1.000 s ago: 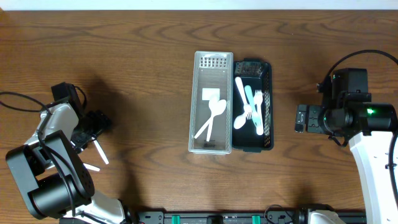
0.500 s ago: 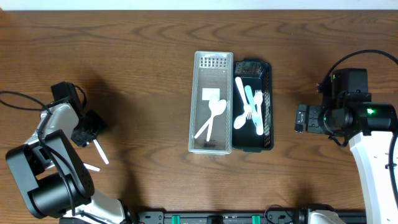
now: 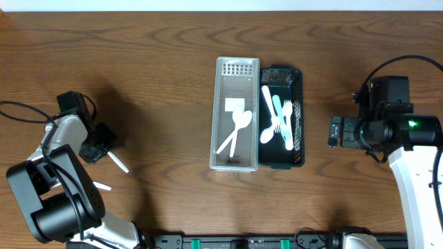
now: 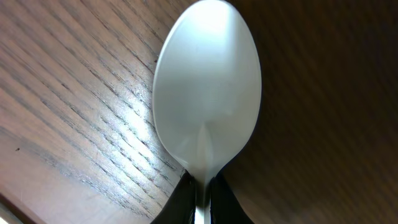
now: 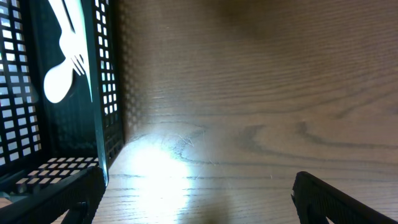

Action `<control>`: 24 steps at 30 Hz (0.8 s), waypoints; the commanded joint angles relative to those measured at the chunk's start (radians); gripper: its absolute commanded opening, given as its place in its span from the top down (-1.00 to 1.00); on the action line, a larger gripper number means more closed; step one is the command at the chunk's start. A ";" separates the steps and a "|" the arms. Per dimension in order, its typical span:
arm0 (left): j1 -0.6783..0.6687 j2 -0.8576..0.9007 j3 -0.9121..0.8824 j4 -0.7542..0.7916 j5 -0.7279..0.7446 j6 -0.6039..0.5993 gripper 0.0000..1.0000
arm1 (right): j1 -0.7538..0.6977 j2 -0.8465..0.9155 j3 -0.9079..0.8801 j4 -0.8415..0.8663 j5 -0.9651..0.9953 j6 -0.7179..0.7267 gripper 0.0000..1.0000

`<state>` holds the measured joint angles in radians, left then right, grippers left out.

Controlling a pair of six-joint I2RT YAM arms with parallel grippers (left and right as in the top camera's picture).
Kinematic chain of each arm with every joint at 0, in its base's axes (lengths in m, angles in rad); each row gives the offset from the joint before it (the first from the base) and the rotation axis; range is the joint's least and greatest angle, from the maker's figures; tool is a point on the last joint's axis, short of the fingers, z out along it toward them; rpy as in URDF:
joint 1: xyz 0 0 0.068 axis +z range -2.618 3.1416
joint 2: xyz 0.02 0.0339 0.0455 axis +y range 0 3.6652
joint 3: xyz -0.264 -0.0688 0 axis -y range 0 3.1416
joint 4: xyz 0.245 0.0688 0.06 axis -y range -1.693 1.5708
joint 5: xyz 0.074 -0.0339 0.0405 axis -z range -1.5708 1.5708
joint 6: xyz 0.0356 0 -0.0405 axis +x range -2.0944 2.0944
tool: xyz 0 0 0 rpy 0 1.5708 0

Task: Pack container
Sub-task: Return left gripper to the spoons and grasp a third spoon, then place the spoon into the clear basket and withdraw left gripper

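At the far left of the worktop (image 3: 166, 83), the left pincer (image 3: 104, 146) is clamped narrow on the handle of a white spoon (image 3: 119, 163). The spoon sticks out from it on a slant toward the near right. In the left wrist view the spoon's (image 4: 207, 93) bowl fills the picture ahead of the pincer (image 4: 200, 202), with the wood grain close behind. I cannot tell whether it is touching the wood or just above it. A second white utensil (image 3: 102, 186) lies on the worktop just nearer; its kind is too small to make out.

The clear tray (image 3: 216, 111) sits at the centre, well apart from the held spoon, to its right and a little farther back. The tray's long axis runs near to far, and two spoons (image 3: 237, 129) already lie inside. Touching its right side is the black basket (image 3: 299, 104), which holds a mix of forks and spoons (image 3: 277, 123).

The left arm is plainly the one holding a spoon. Its coming move is probably a carry to the right, turning the spoon to lie along the tray's length.

The right pincer (image 3: 334, 131) hovers just right of the basket. Its jaws are spread wide and hold nothing, as the right wrist view (image 5: 193, 199) confirms.
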<state>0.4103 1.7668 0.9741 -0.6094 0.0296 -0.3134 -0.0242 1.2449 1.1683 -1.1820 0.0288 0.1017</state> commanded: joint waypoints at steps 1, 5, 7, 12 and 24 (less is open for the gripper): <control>-0.035 -0.038 -0.012 -0.035 -0.010 0.007 0.88 | -0.008 -0.004 0.000 0.003 -0.003 -0.006 -0.99; -0.140 -0.174 0.025 -0.082 -0.010 0.035 0.88 | -0.008 -0.004 0.000 0.008 -0.003 -0.006 -0.98; -0.232 -0.262 0.057 -0.119 -0.009 0.065 0.88 | -0.008 -0.004 0.000 0.008 -0.003 -0.006 -0.98; -0.516 -0.410 0.175 -0.224 -0.006 0.096 0.88 | -0.008 -0.004 0.000 0.011 -0.004 -0.006 -0.98; -1.028 -0.292 0.322 -0.146 -0.008 0.103 0.89 | -0.008 -0.004 0.000 0.003 -0.019 -0.006 -0.98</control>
<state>-0.5838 1.4025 1.2888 -0.7635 0.0299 -0.2276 -0.0242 1.2449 1.1683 -1.1782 0.0208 0.1017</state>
